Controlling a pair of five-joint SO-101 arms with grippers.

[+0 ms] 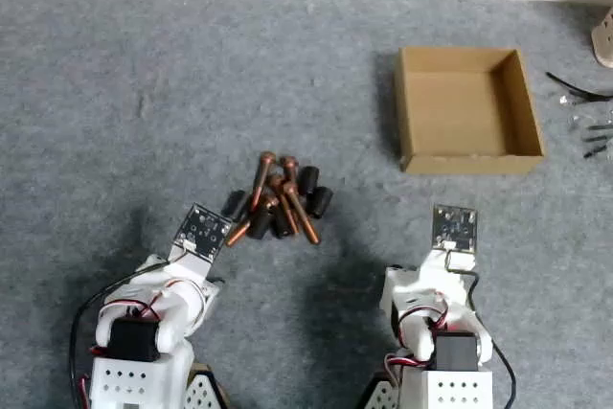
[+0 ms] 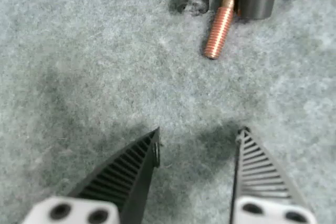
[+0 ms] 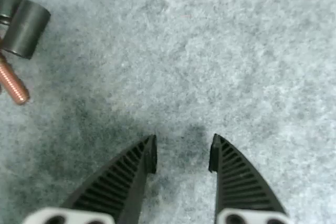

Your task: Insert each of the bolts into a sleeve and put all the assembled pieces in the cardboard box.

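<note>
Bolts lie just ahead of left gripper (spread, like right gripper).

Looking down on a grey table: copper bolts heaped crisscross mid-table, black sleeves tucked among them, all touching. Farther out and right of the heap, well apart, an open cardboard box sitting upright, small screws and a black cable scattered past it at the edge. Down at the near edge, left arm angled in with its tip just beside the nearest bolt, right arm straight alongside, tip short of the box.
</note>
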